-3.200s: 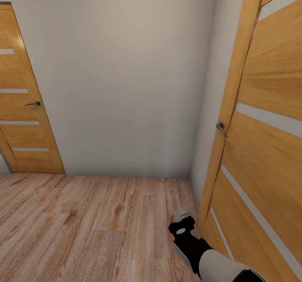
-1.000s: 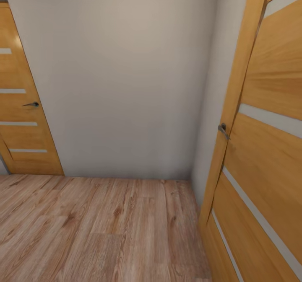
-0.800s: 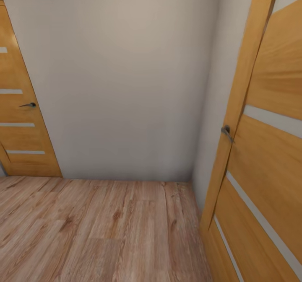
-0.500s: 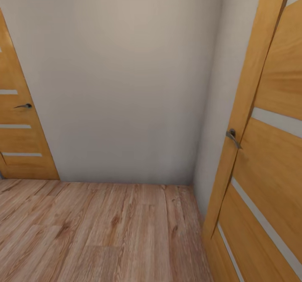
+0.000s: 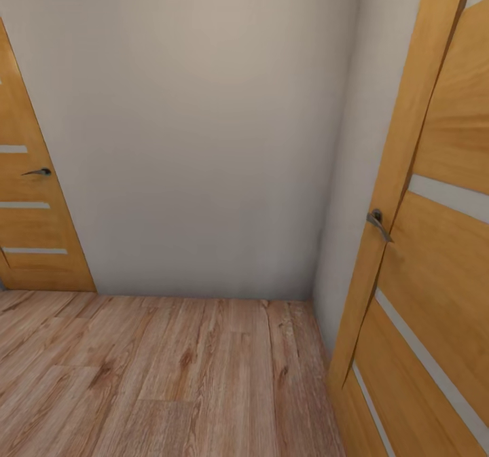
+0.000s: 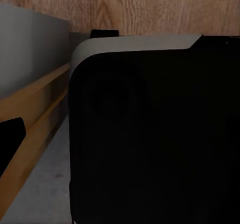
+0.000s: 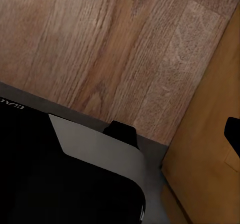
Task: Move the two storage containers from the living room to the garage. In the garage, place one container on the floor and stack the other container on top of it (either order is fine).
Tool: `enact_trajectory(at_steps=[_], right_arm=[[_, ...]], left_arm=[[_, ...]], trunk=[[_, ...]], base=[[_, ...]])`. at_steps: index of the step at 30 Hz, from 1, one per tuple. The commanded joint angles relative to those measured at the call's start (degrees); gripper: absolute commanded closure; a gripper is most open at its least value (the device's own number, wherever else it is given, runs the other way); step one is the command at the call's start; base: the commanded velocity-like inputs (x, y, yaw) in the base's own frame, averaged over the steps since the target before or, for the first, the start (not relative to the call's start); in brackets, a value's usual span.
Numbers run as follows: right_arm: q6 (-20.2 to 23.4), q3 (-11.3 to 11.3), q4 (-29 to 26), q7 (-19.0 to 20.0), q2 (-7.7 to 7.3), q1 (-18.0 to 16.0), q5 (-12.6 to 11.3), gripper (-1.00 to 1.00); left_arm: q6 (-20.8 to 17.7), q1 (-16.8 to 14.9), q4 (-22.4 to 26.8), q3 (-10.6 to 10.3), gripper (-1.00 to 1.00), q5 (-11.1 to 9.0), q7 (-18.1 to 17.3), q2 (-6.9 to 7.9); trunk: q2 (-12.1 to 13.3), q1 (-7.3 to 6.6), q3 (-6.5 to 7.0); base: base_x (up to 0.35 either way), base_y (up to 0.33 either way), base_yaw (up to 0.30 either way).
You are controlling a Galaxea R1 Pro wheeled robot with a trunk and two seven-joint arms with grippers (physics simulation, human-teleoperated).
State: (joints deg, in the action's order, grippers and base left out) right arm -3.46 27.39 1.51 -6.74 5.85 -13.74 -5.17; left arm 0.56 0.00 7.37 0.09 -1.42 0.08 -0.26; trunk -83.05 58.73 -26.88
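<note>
While facing wall (image 5: 204, 138), wood-plank floor (image 5: 170, 375) below; claw state unclear.

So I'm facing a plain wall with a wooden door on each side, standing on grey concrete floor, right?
Not quite: the floor is light wood plank, not grey concrete, as the head view shows. The rest holds: a plain wall ahead, one wooden door at the left and another wooden door close on the right.
</note>
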Motion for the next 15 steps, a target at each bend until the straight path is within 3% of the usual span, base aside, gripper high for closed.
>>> enact_trajectory(at_steps=[1, 9, 15], right_arm=[[-0.3, 0.5, 0.2, -0.1, 0.04, -0.1, -0.5, -1.0], [-0.3, 0.5, 0.2, -0.1, 0.04, -0.1, -0.5, -1.0], [-0.3, 0.5, 0.2, -0.1, 0.05, -0.1, -0.5, -1.0]], left_arm=[[0.1, 0.0, 0.0, 0.0, -1.0, -0.1, 0.0, -0.01], [0.1, 0.0, 0.0, 0.0, -1.0, -0.2, 0.0, 0.08], [0.1, 0.0, 0.1, 0.1, -1.0, -0.3, 0.0, 0.06]], trunk=[[0.0, 0.0, -0.05], [0.0, 0.0, -0.05], [0.0, 0.0, -0.05]], base=[[0.006, -0.006, 0.0], [0.074, -0.17, 0.0], [0.057, -0.059, 0.0]])
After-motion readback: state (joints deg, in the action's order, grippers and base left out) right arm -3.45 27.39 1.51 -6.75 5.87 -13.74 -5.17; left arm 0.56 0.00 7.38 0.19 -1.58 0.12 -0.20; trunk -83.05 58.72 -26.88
